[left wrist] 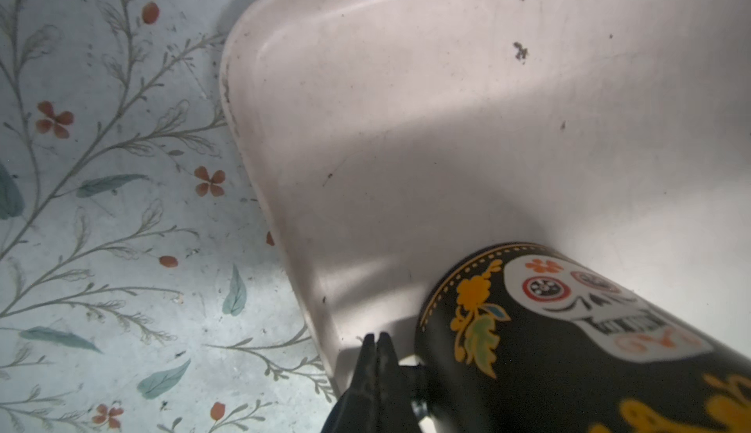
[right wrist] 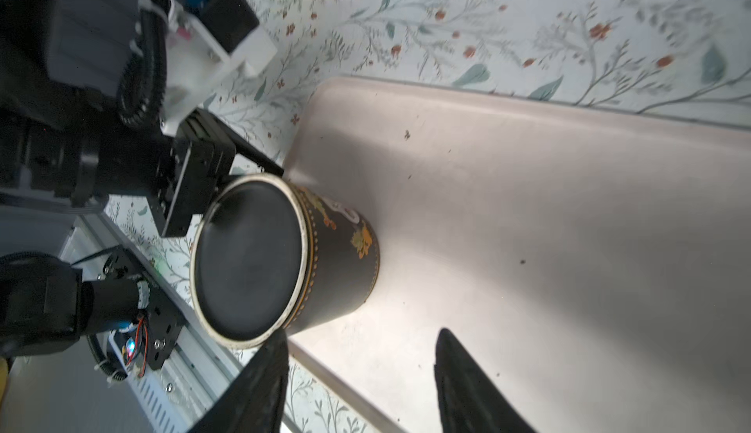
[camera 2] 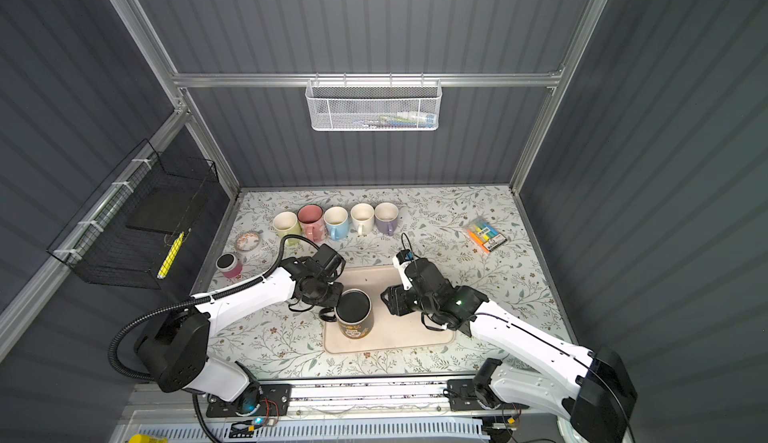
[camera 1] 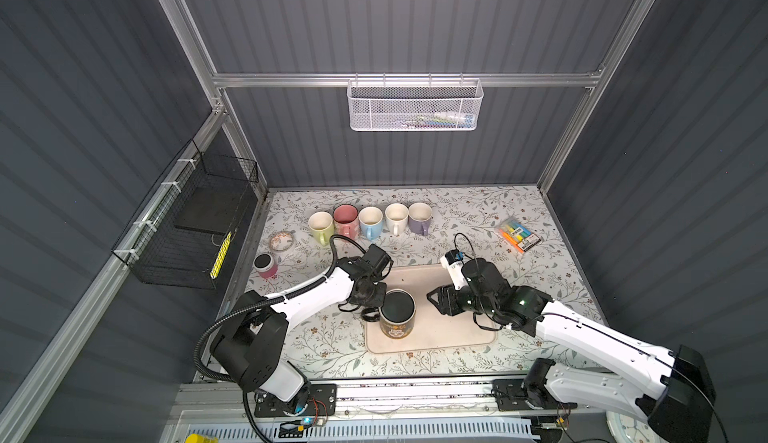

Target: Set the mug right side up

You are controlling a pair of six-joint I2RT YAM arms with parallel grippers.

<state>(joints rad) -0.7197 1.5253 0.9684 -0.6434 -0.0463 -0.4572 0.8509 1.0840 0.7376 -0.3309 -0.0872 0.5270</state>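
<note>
The upside-down black mug point(camera 1: 397, 316) stands on the tray point(camera 1: 457, 333), left fingers point(left wrist: 367, 370) shut beside its handle point(camera 1: 370, 316), right fingers point(right wrist: 467, 382) half-open, empty.

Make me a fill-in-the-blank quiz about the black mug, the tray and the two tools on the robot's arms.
1. The black mug stands on the tray with its flat base facing ___.
2. Behind the tray, ___ pastel mugs stand in a row.
3. The right tool is ___, with nothing between its fingers.
4. The left tool is ___, right beside the mug's handle.

Missing words: up; five; open; shut.
</note>
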